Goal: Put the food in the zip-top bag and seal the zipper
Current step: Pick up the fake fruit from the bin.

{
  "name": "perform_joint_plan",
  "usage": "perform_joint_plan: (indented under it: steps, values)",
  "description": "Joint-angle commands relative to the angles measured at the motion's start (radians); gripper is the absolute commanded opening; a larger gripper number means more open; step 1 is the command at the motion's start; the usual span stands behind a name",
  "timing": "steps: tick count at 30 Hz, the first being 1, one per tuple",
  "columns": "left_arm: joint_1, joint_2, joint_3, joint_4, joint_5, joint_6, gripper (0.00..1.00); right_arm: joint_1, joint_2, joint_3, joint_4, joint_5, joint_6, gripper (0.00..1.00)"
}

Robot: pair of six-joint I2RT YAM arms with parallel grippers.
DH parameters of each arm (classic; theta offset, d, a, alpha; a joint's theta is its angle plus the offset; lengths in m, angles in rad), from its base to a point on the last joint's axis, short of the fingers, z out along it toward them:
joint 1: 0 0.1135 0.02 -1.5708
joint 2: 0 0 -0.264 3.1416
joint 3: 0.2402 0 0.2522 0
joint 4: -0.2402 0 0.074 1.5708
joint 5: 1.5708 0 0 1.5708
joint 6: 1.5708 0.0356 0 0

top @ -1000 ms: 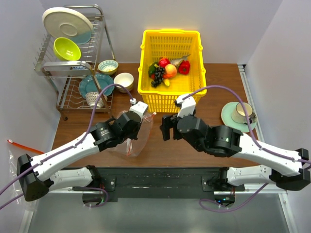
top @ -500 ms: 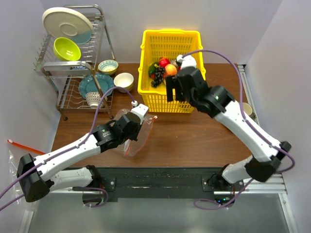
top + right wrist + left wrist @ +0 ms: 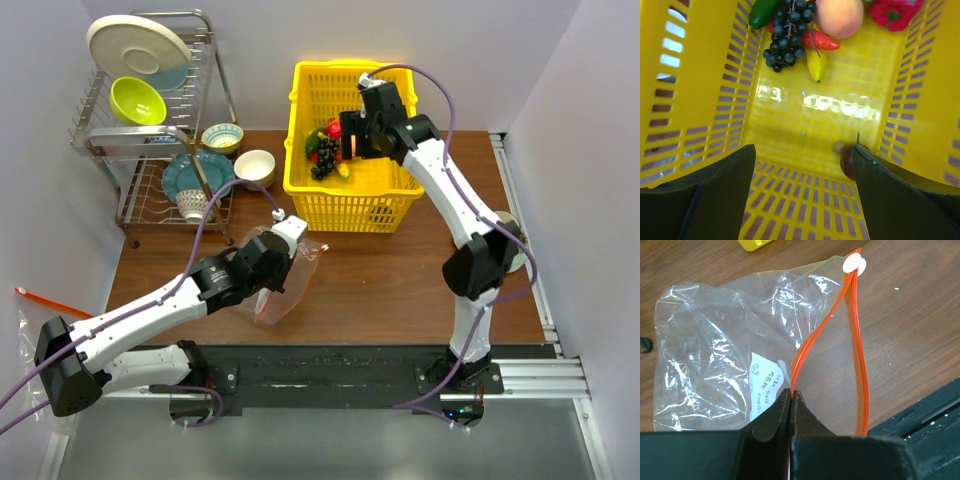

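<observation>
Top view: L gripper [image 3: 280,268] holds the zip-top bag [image 3: 300,282] on/just over the table [image 3: 400,290] near the yellow basket [image 3: 345,215]; R gripper [image 3: 349,135] hangs over the food [image 3: 325,150] inside it. L wrist: jaws pressed together, pinching 1 lip of the red-orange zipper [image 3: 860,340], so the mouth gapes only as a slit & may sag shut. R wrist: jaws spread, empty, w/ grapes [image 3: 787,30], peach [image 3: 840,17], banana [image 3: 816,65] ahead; risk = round toy squirting from the pinch or 2 pieces snagged together.

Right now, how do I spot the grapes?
Find the yellow basket at the back of the table. Inside, the grapes lie just left of the peach. They are the only dark, bumpy bunch.
</observation>
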Motion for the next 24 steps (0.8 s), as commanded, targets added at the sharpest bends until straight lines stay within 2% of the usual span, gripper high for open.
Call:
perform_joint_plan:
  steps: [1,3,4,5,13,17,21,23,24]
  values:
    - [0.004,-0.015,0.042,0.007,0.05,-0.029,0.0,-0.046,0.134,0.122,0.028,-0.116,-0.015,0.8]
    - [0.003,-0.014,0.049,0.001,0.056,-0.036,0.0,-0.06,0.178,0.162,0.058,-0.151,-0.006,0.83]
    - [0.004,-0.014,0.052,-0.004,0.057,-0.043,0.0,-0.062,0.223,0.171,0.075,-0.162,0.006,0.94]
    - [0.004,-0.015,0.054,-0.004,0.059,-0.046,0.0,-0.063,0.241,0.181,0.113,-0.162,0.019,0.99]
    - [0.004,-0.023,0.069,-0.027,0.045,-0.068,0.0,-0.066,0.422,0.165,0.423,-0.273,0.265,0.99]
    - [0.003,-0.035,0.069,-0.038,0.046,-0.079,0.0,-0.068,0.534,0.208,0.569,-0.253,0.373,0.99]
    - [0.004,-0.052,0.063,-0.041,0.062,-0.088,0.0,-0.068,0.66,0.294,0.589,-0.169,0.421,0.98]
    - [0.003,-0.061,0.062,-0.042,0.063,-0.094,0.0,-0.068,0.677,0.294,0.627,-0.147,0.428,0.91]
    - [0.004,-0.064,0.059,-0.042,0.065,-0.094,0.0,-0.066,0.686,0.293,0.635,-0.145,0.431,0.83]
